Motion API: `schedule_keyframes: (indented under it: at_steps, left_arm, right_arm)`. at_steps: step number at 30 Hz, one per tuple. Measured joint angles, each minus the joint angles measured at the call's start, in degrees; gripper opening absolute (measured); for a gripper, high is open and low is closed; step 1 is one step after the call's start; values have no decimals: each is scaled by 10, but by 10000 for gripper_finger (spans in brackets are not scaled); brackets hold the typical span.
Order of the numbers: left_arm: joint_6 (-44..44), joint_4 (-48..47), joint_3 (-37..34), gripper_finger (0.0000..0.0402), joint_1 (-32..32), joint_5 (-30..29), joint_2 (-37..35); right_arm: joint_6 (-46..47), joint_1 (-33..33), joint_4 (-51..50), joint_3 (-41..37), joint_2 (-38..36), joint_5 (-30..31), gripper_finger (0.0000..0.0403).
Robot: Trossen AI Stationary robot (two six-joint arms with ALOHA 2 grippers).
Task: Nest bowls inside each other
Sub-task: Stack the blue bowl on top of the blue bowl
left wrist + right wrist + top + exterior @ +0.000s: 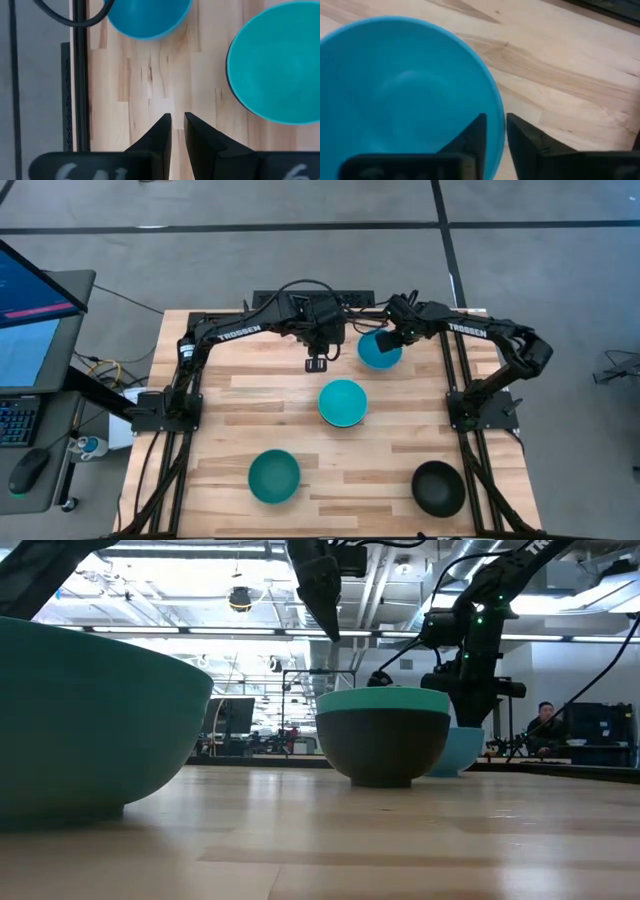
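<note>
A bright blue bowl (378, 352) stands at the far middle of the table, and my right gripper (388, 337) is part open around its rim. A cyan bowl (343, 402) sits nested in a black bowl (383, 745) at the table's centre. A teal-green bowl (274, 476) rests on its base near the front, and a black bowl (438, 487) at the front right. My left gripper (316, 364) hovers above bare wood left of the blue bowl. Its fingers (162, 132) are almost together with nothing between them. My right gripper straddles the blue bowl's rim (499, 120) on its far right side, one finger inside the bowl (476, 132) and one outside (520, 135). The fingers come steeply from above. In the low view the bowl (462, 750) appears to stand on the table.
A monitor, keyboard and mouse stand on a side stand (30, 330) off the table's left edge. Arm bases and frames stand at the left (165, 405) and right (480, 405) edges. Bare wood lies between the bowls. A person (545, 720) sits in the room beyond.
</note>
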Motion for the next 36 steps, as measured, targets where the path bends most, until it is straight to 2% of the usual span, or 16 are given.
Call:
schedule_keyframes:
  at_steps: [8, 14, 20, 28, 31, 36]
  left_arm:
    - [2, 0, 0, 43, 1, 0, 0]
    - [2, -1, 0, 43, 1, 0, 0]
    - [2, -3, 0, 43, 4, 0, 0]
    - [1, -2, -18, 43, 8, 7, 0]
    - [-8, -16, -46, 43, 9, 10, 1]
    - [-16, 30, -131, 43, 2, 27, -16]
  right_arm:
    - [-1, 0, 4, 0, 4, 0, 195]
    - [-1, 9, -1, 0, 36, 0, 207]
    - [-1, 20, 5, -1, 45, 5, 165]
    - [0, 10, 0, 1, 42, 0, 23]
    - [2, 14, -1, 3, 41, -2, 17]
    - [-1, 25, -39, 29, 43, -2, 28]
